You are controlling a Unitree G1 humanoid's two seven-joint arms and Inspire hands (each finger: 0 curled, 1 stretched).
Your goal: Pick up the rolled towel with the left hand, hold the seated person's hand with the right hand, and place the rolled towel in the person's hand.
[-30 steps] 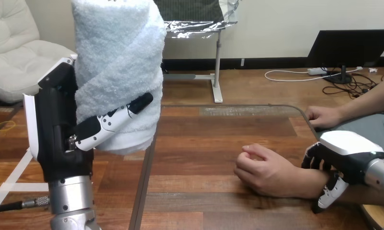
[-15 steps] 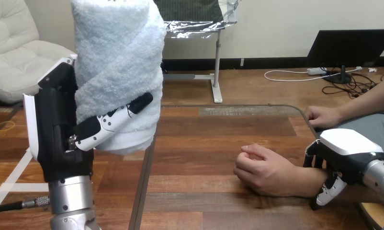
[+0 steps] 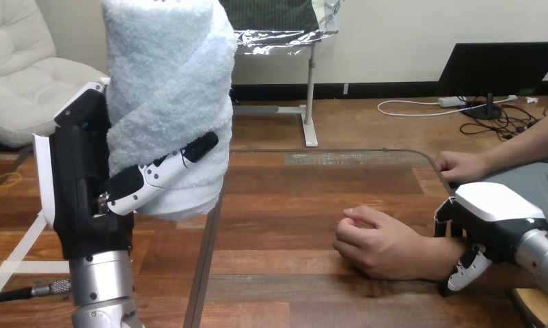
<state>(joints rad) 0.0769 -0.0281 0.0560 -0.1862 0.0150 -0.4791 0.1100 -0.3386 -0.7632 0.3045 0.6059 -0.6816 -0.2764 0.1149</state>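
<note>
Now near left, left hand (image 3: pixel 87 184) unmoved, fingers wrapped round upright rolled towel (image 3: pixel 169 102), held high. Near right, right hand (image 3: pixel 493 222) has slid slightly left, curled round person's wrist (image 3: pixel 435 263). Beyond, person's hand (image 3: pixel 377 242) stays fisted; needs opening before handover.

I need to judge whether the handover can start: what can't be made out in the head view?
- Top of the pale blue rolled terry towel: cut off by the head view's upper edge.
- Whether the right hand grips the person's wrist: its own back covers the contact.
- Palm of the person's hand on the wooden table: hidden by its curled fingers.
</note>
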